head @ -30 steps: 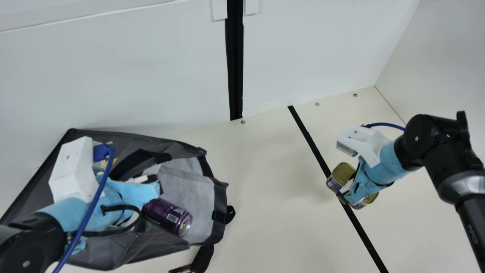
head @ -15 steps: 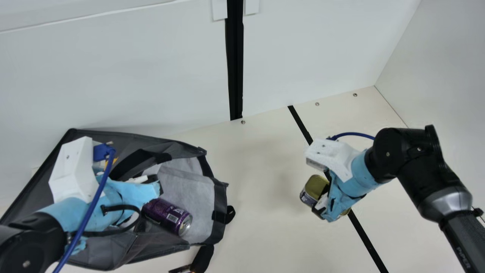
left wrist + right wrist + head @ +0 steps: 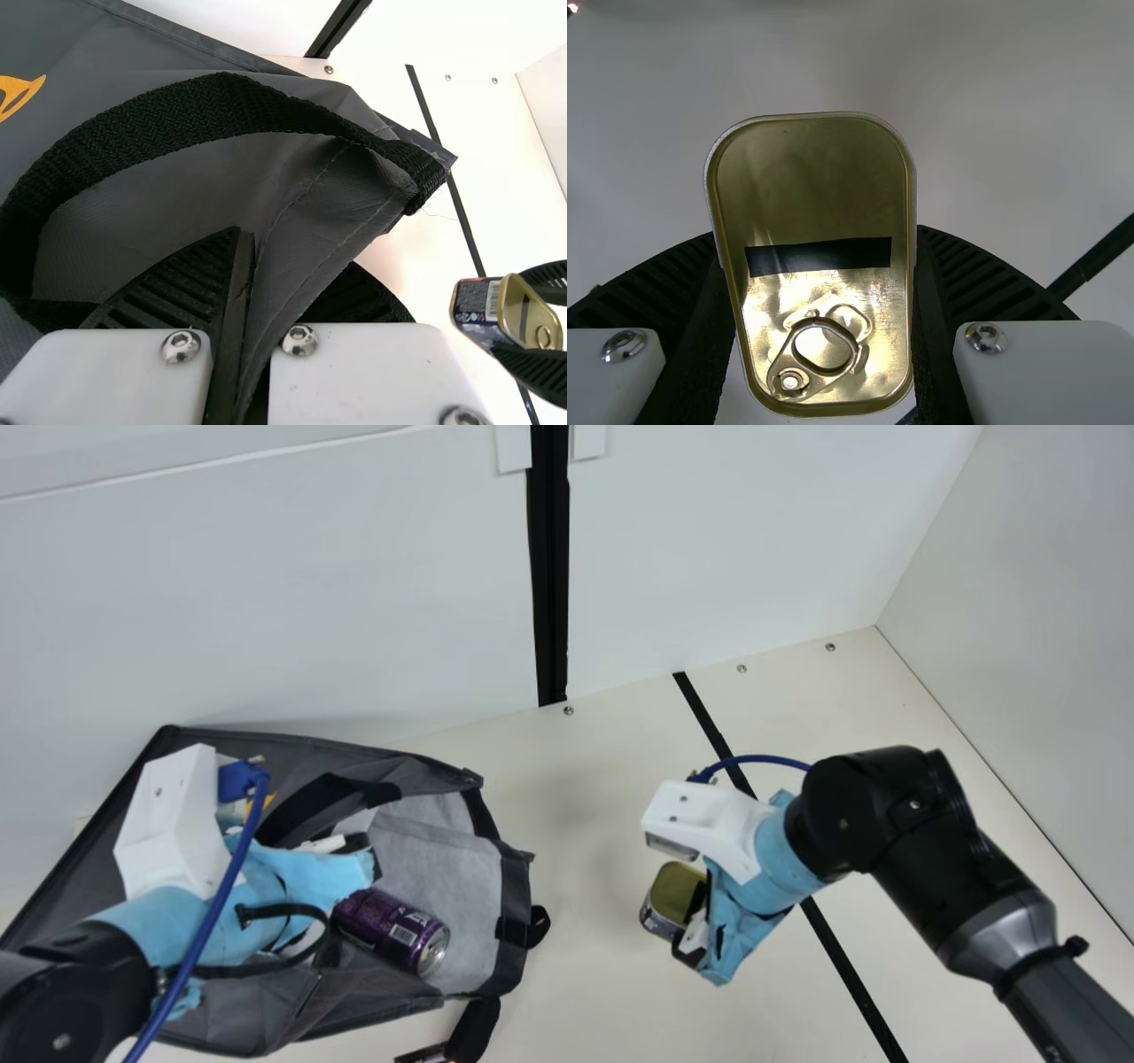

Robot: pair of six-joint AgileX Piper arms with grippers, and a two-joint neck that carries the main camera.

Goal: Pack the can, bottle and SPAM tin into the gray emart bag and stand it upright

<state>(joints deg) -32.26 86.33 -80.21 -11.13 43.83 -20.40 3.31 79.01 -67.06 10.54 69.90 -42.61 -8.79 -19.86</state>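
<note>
Bag (image 3: 381,1005): on its side, edge pinched by left gripper (image 3: 288,252). Can (image 3: 392,931): lying inside bag's mouth. Tin (image 3: 811,186): clamped in right gripper (image 3: 817,232), apart from bag. Bottle: status uncertain. Outstanding: tin, then uprighting.

High, downward main view; nearer right wrist view, apparently toward table (image 3: 1010,133)

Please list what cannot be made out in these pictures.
- Gray bag, main view: partly hidden by the left arm.
- SPAM tin, main view: one side behind the right gripper.
- Small object by the dark strap, main view: cut off by the bottom edge, identity unclear.
</note>
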